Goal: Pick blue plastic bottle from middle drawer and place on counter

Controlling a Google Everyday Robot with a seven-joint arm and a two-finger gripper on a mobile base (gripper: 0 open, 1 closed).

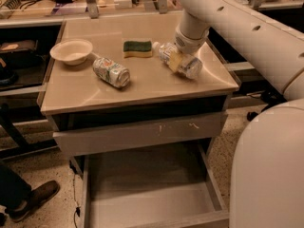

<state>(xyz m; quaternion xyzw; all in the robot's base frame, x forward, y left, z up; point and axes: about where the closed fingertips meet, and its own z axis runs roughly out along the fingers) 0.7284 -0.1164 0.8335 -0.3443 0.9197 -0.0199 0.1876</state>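
The blue plastic bottle (183,61) lies on its side at the right of the beige counter (142,91), its white cap pointing back left. My gripper (176,58) reaches down from the white arm and is opening around the bottle's middle, one yellowish finger pad (174,61) across its side. The bottle looks to rest on or just above the counter top. The middle drawer (152,205) is pulled out below, grey, with nothing in it.
On the counter are a green-patterned soda can (111,71) lying on its side, a green sponge (137,48) and a white bowl (71,51). A scratched-front grey drawer (142,133) sits above the open one. My white body (270,175) fills the right. A person's shoe (33,198) is at lower left.
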